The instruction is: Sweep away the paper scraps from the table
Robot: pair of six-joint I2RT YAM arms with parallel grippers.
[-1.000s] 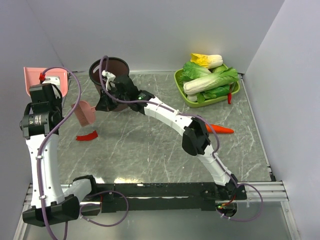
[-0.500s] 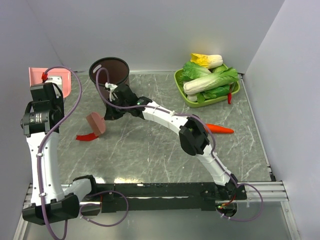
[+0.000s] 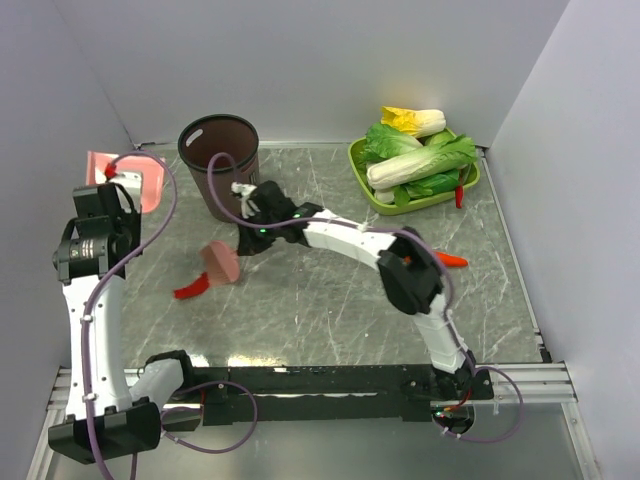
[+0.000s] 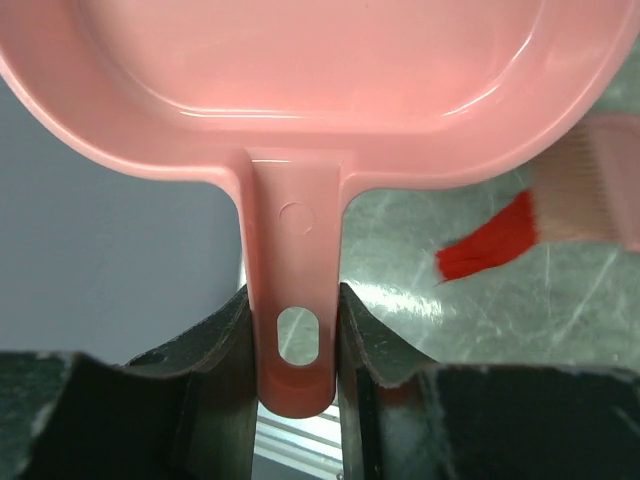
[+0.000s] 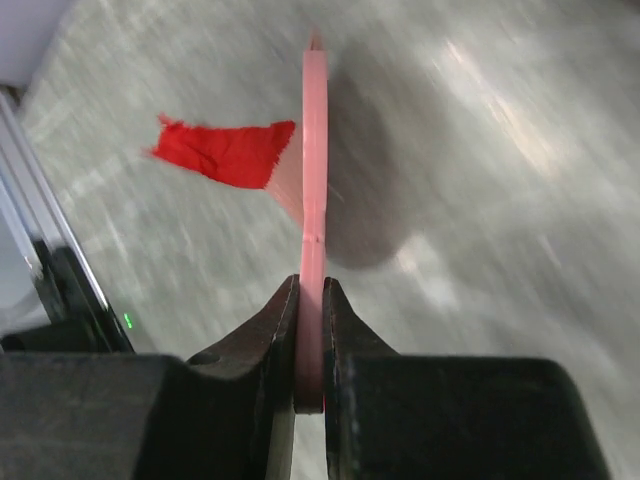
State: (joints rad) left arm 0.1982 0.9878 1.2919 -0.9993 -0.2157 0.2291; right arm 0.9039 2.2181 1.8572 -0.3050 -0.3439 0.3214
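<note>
One red paper scrap [image 3: 192, 288] lies on the grey marble table [image 3: 330, 300], left of centre. The pink brush [image 3: 222, 263] touches the scrap's right end, its handle pinched in my shut right gripper [image 3: 245, 240]. In the right wrist view the brush [image 5: 313, 190] runs straight out from the gripper [image 5: 311, 300], with the scrap [image 5: 225, 152] at its bristles. My left gripper [image 4: 293, 310] is shut on the handle of the pink dustpan [image 4: 300, 80], held above the table by the left wall. Scrap [image 4: 487, 248] and brush [image 4: 595, 190] lie to its right.
A dark brown bin [image 3: 218, 150] stands at the back left, close behind the right forearm. A green tray [image 3: 472, 182] of cabbages sits at the back right with a small red chili [image 3: 459, 195] beside it. An orange carrot [image 3: 452, 261] shows behind the right elbow.
The right arm has swung the brush from beside the bin toward the front onto the scrap, which shifted slightly forward and right. The left arm has moved the dustpan a little lower and to the right.
</note>
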